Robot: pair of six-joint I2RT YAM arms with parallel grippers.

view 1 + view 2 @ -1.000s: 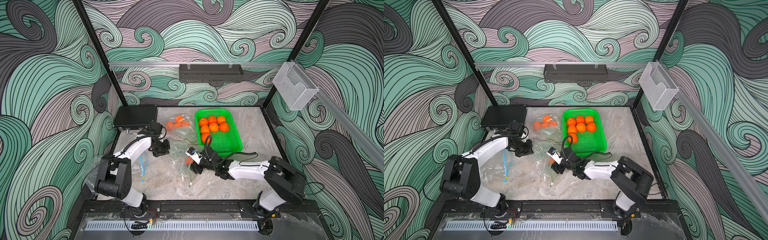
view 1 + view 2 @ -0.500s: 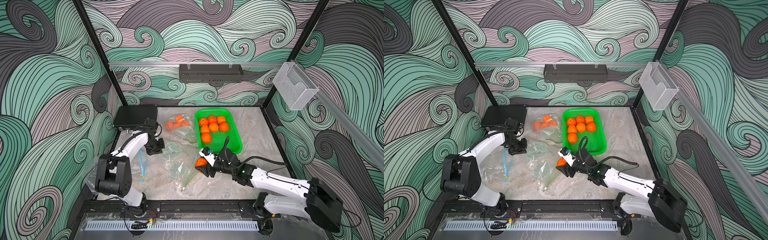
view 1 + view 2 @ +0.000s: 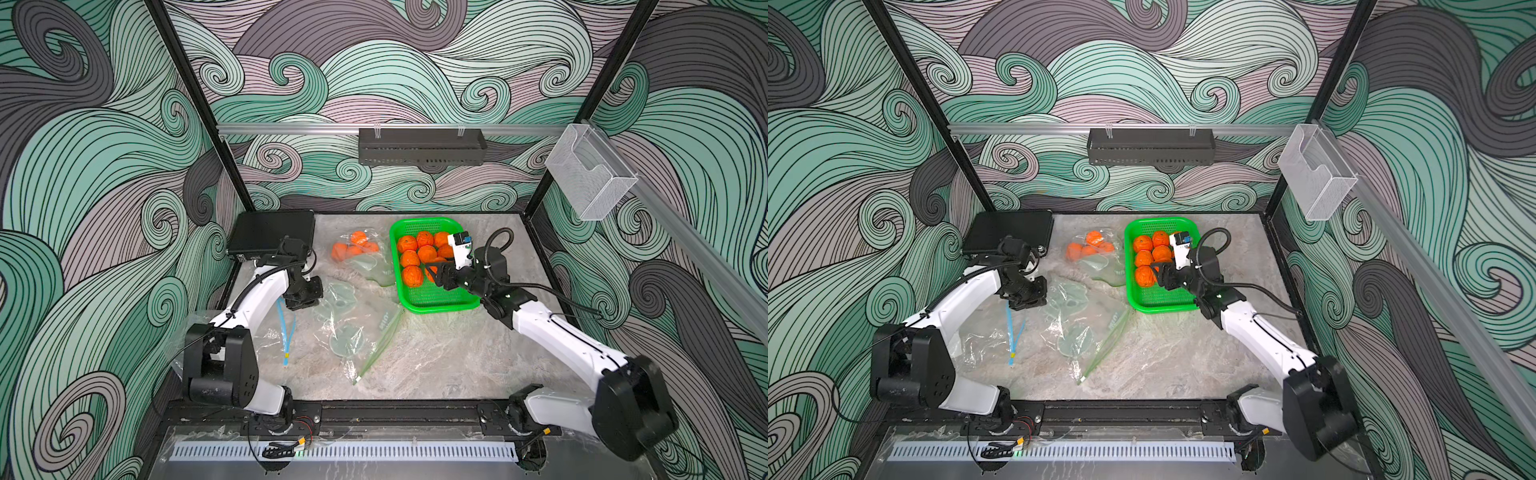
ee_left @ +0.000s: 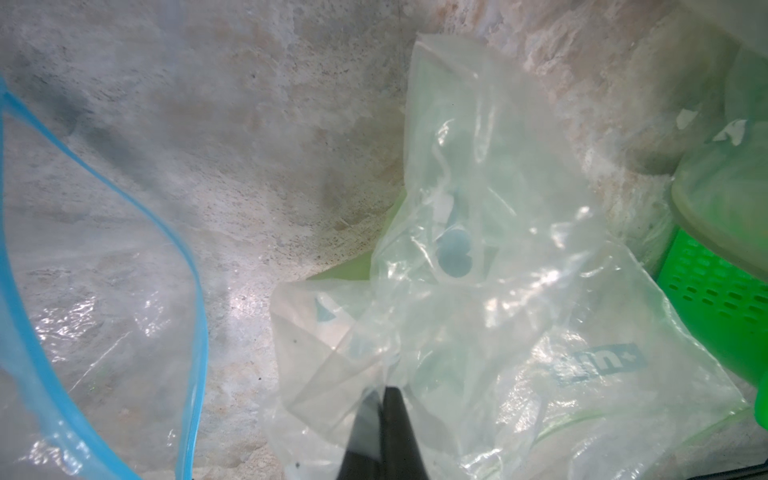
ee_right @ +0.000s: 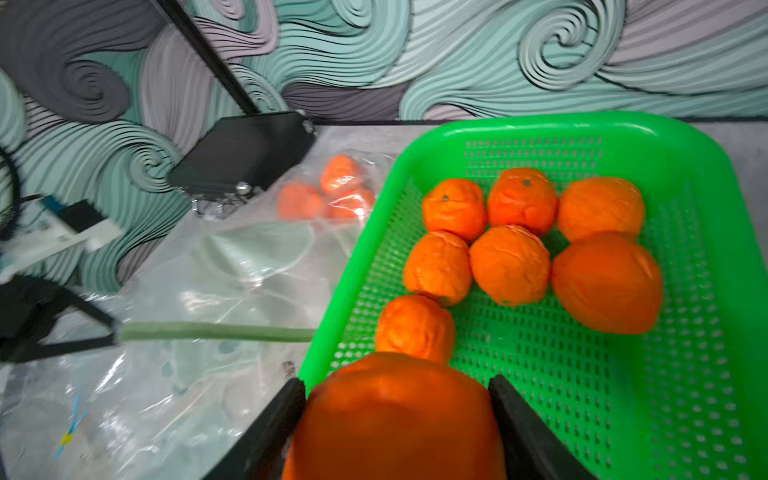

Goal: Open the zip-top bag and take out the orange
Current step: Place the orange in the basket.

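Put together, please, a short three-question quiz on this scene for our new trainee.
1. True or false: the right tool holds an orange over the green basket.
2. What is the left tool shut on? A: the clear bag with the green zip. B: an orange. C: nothing.
3. Fill in: leaving out the held one, ____ loose oranges lie in the basket.

Key: 1 true; 2 A; 3 seven.
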